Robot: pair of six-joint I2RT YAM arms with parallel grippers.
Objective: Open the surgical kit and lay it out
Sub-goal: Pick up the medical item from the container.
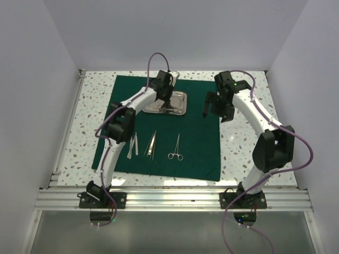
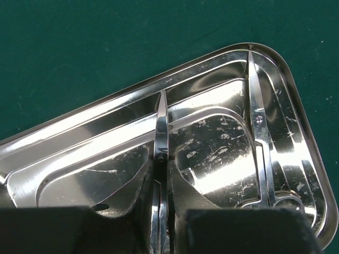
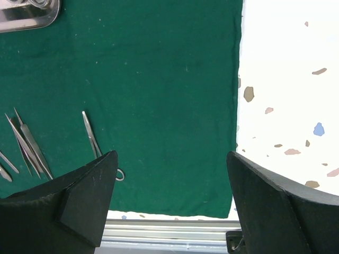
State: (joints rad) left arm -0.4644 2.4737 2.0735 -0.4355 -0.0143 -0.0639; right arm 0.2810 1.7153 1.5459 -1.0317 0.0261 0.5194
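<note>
Top external view has the dark green cloth (image 1: 201, 137) spread flat over the middle of the speckled counter (image 1: 243, 153), so the opening looks done and the laying-out is the step in hand. The steel tray (image 1: 183, 96) sits on the cloth toward the counter's far edge, and the left gripper (image 1: 166, 100) is down inside it. Left wrist view shows its jaws drawn in on either side of a pair of scissors (image 2: 160, 132), apparently gripping it just behind the pivot screw, the blades pointing at the tray's rim. Whether the scissors is lifted off the tray floor I cannot tell. A second pair of scissors (image 2: 260, 137) lies loose along the tray's side wall. The right gripper (image 1: 214, 108) hangs over the cloth's margin nearest the counter's right edge, jaws wide apart with nothing between them. By count there is one cloth, one tray and at least three instruments in the tray. A row lies on the cloth toward the counter's near edge: one ring-handled clamp (image 1: 176, 148), the middle tweezers (image 1: 151, 144) beside it, and the left tweezers (image 1: 133, 144) nearest the counter's left edge. Each tweezers group seems to be two slim pieces, though I cannot separate them with certainty. The next move probably calls for raising the gripped scissors clear of the rim without dragging the tray. It would then go toward the near edge and be set down on bare cloth beside the clamp, in line with the row and overlapping nothing.
</note>
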